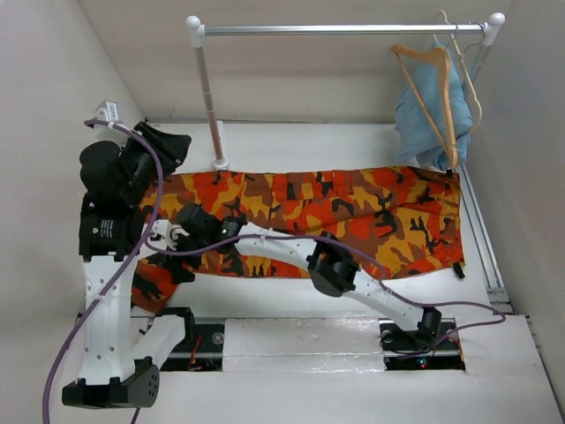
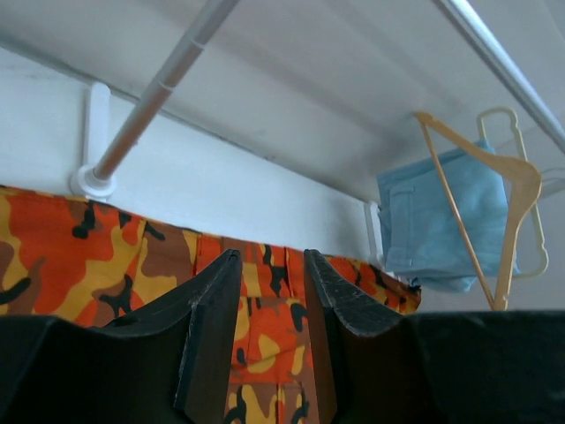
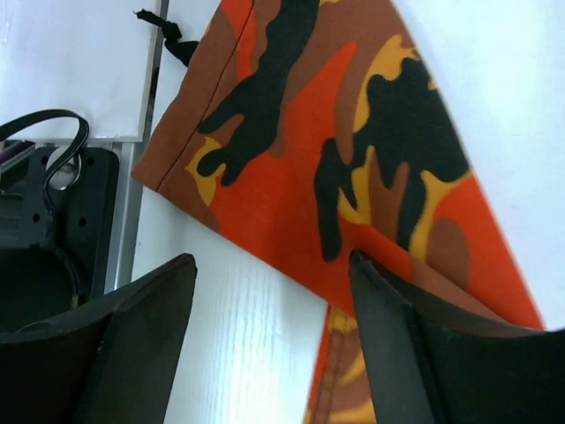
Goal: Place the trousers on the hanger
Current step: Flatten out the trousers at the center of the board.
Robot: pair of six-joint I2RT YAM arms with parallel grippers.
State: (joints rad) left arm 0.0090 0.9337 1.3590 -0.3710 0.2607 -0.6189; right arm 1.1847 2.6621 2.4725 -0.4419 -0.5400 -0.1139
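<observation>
The camouflage trousers (image 1: 353,208) lie spread flat across the white table, left to right. The tan wooden hanger (image 1: 425,84) hangs by its hook at the right end of the rack rod (image 1: 335,29), in front of a light blue garment (image 1: 413,119). My left gripper (image 1: 169,143) is raised above the trousers' far left end, open and empty (image 2: 271,254); its view shows the trousers (image 2: 53,256) and the hanger (image 2: 459,212). My right gripper (image 1: 177,261) is low over the trousers' near left part, jaws wide open (image 3: 274,258). One finger is at the cloth edge (image 3: 291,159), the other over bare table.
The rack's upright post (image 1: 210,106) stands at the back just behind the trousers. A second, paler hanger (image 1: 472,88) hangs behind the blue garment. A metal rail (image 1: 484,247) runs along the table's right edge. A black base plate with a cable (image 3: 53,230) lies on the near side of my right gripper.
</observation>
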